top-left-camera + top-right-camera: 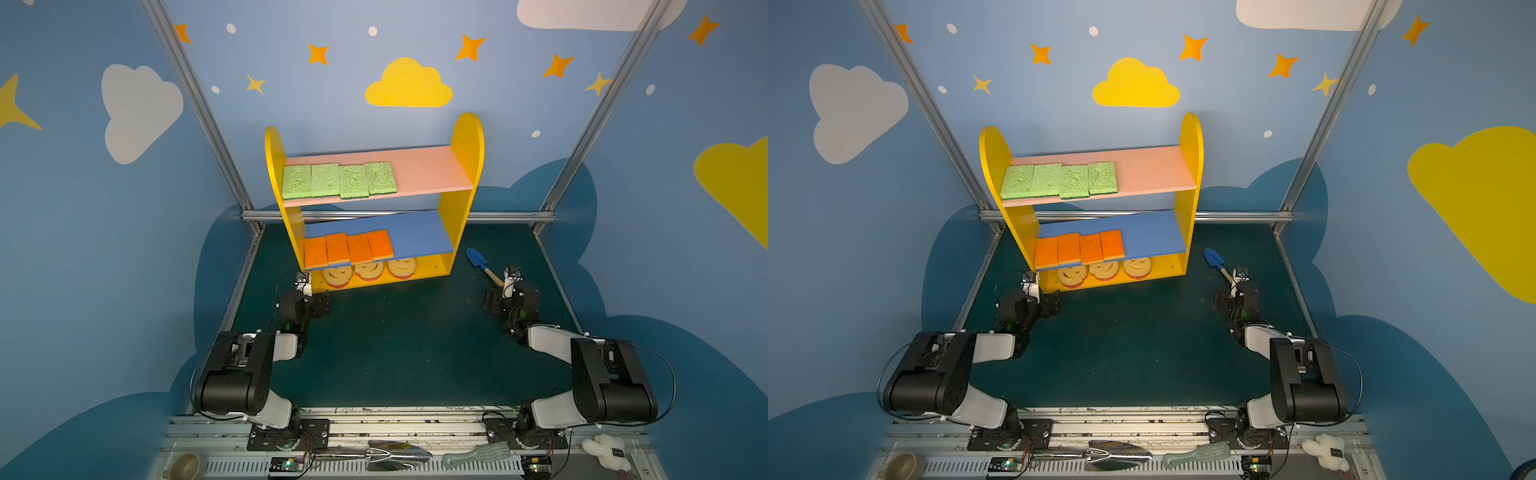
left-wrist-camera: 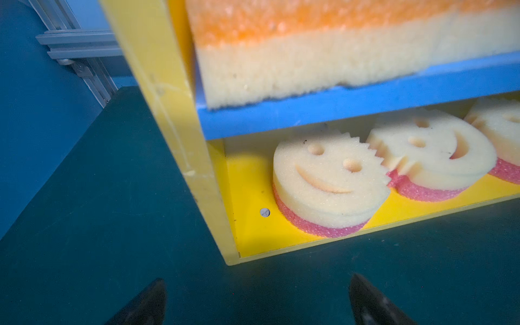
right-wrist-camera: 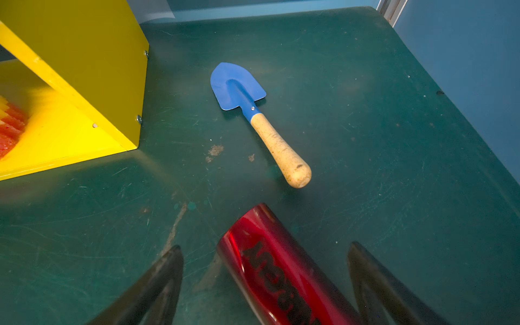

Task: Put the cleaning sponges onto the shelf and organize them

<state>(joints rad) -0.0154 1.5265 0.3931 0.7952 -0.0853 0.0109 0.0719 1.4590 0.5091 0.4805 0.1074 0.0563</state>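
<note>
Glossy red cylinder (image 3: 270, 267) inside wide right claw (image 3: 264, 247), seemingly ungripped; left claw (image 2: 258, 279) wide; 3 round porous sponges (image 2: 329, 180) ahead.

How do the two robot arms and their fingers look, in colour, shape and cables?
The left arm and the right arm alike have bulky black rounded joint housings, white links and black base plates. A thin black cable loops beside each. A small green light glows near each wrist. The fingers are black and taper to points.

Porous foam sponges (image 2: 329, 180), painted wooden shelf (image 2: 163, 84), scuffed matt tabletop (image 3: 365, 140), wooden-handled shovel (image 3: 262, 125)
</note>
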